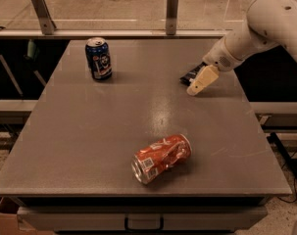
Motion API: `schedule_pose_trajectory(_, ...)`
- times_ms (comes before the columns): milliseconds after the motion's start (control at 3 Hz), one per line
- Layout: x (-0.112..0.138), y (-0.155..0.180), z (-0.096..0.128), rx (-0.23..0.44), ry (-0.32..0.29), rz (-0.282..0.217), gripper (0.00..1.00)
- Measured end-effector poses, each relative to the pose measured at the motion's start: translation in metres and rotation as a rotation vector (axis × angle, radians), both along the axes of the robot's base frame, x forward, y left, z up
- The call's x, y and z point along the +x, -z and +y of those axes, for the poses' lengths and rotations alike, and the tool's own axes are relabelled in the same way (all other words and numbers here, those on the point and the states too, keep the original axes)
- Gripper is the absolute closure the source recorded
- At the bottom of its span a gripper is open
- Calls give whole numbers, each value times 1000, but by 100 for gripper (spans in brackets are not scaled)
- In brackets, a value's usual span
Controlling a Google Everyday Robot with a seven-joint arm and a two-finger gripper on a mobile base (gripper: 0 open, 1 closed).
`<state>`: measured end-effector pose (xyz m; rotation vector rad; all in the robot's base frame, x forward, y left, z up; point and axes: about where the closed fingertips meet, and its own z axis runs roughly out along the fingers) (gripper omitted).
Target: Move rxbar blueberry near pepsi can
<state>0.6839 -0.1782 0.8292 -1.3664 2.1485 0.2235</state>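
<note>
Matte grey rectangular table (89, 146) with a faint sheen at centre. The rxbar blueberry (189, 75), a flat, dark, crinkled wrapper, lies at about 2 o'clock on the top, largely hidden by the gripper; its long axis appears to run 8 to 2 o'clock. The pepsi can (99, 58), a blue cylinder with silver top, stands upright at 11 o'clock. A dented orange-red can (161, 158) lies on its side at 6 o'clock. The smooth white arm (265, 23) slopes down from 2 o'clock; the cream gripper (198, 83) points toward 7 o'clock over the wrapper, and whether it grasps anything cannot be told
</note>
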Motion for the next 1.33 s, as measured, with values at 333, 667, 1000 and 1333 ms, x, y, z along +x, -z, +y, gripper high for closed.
schedule_pose_trajectory(333, 13, 3, 2, 22, 30, 20, 41)
schedule_pose_trajectory(667, 11, -13, 11, 48, 14, 28, 64)
schedule_pose_trajectory(1000, -1, -49, 18, 77, -24, -1, 87)
schedule_pose_trajectory(1333, -18, -94, 24, 103, -87, -47, 100)
